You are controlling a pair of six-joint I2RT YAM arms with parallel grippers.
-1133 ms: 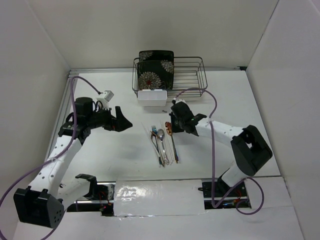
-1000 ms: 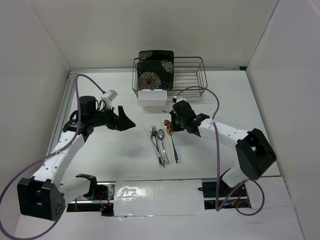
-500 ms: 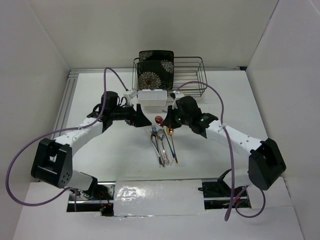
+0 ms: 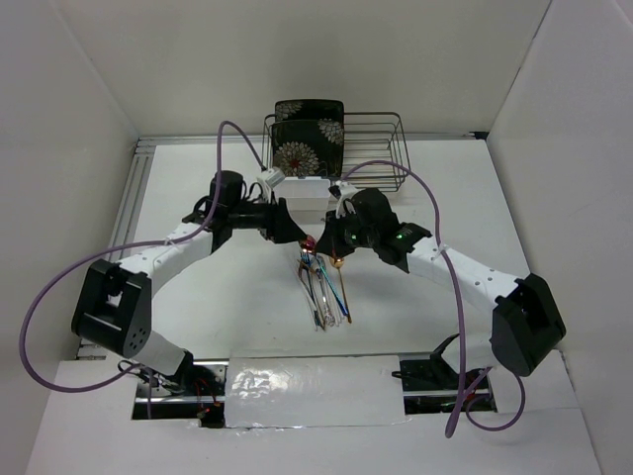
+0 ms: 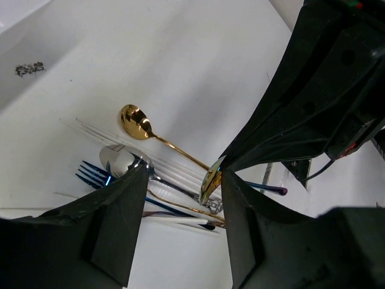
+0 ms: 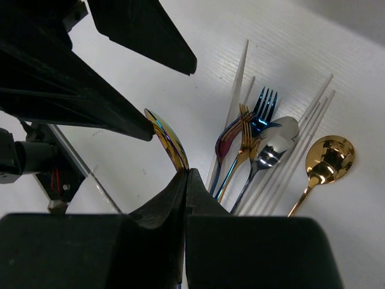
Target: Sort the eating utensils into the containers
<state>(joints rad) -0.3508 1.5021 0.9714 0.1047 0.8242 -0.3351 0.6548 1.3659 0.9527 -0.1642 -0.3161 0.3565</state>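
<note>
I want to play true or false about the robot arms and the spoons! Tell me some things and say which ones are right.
1. The right gripper is shut on a shiny rainbow spoon. True.
2. The left gripper is shut on something. False: its fingers are apart and it holds nothing.
3. A gold spoon lies on the table. True.
4. The flowered plate lies flat on the table. False: it sits in the wire rack at the far side.
</note>
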